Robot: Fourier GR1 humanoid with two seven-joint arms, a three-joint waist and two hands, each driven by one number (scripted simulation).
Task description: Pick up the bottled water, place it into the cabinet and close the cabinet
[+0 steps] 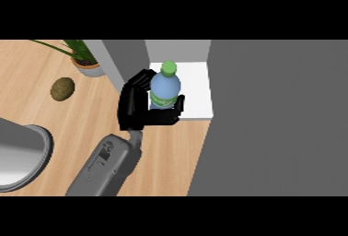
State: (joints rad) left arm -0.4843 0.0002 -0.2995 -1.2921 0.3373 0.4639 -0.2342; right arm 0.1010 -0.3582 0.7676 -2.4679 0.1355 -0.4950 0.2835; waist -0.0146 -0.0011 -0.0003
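Note:
The bottled water [165, 85] is pale blue with a green cap and a green label. It stands roughly upright, cap away from me, at the left front edge of the cabinet's white shelf [197, 90]. My left hand [144, 110] is curled round its lower half, fingers on the left and thumb on the right, hiding the bottle's base. A wide grey cabinet panel [279, 120] fills the right side of the head view. A narrower grey panel [125, 57] stands left of the shelf. My right hand does not show.
On the wooden counter [75, 115], a brown potato [62, 88] lies at the left, and a potted plant [85, 62] stands behind it. A round grey metal vessel [20, 156] sits at the lower left edge.

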